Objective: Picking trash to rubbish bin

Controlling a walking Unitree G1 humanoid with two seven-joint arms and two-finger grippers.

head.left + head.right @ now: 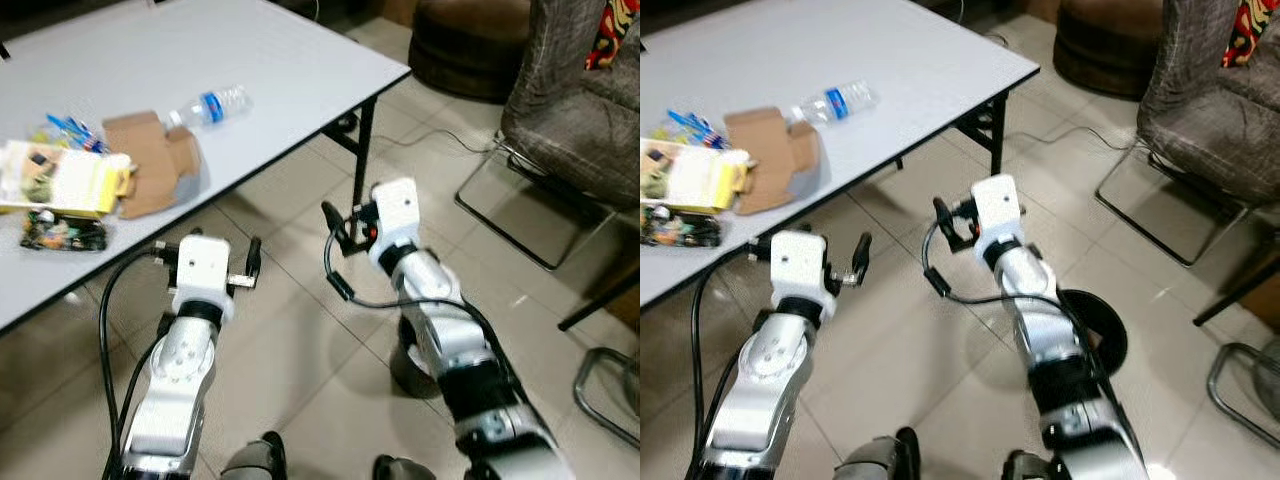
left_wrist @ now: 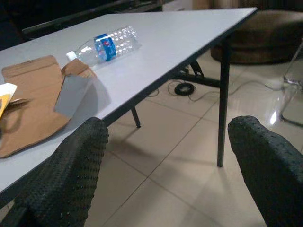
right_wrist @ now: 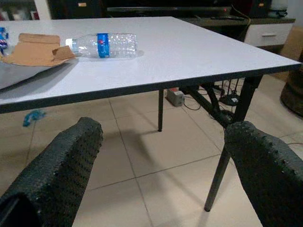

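Note:
On the grey table [image 1: 300, 70] lies a clear plastic bottle [image 1: 208, 107] with a blue label, on its side. Beside it are a flattened cardboard piece [image 1: 150, 165], a yellow and white box [image 1: 60, 178], a dark snack packet [image 1: 62, 232] and blue wrappers [image 1: 68, 128]. My left gripper [image 1: 207, 250] hangs open over the floor tiles just off the table's front edge, with nothing in it. The right gripper [image 1: 348, 225] is open too, near the table's corner leg. A black round bin [image 1: 1095, 335] stands on the floor, partly hidden behind my right arm. The bottle [image 3: 102, 45] lies ahead of both wrists.
A grey fabric chair [image 1: 570, 100] on a metal frame stands at the right. A dark brown pouffe [image 1: 470, 40] sits at the back. The black table leg [image 1: 362, 140] and cables [image 2: 184, 88] lie under the table corner. Another metal frame [image 1: 600, 400] is at the lower right.

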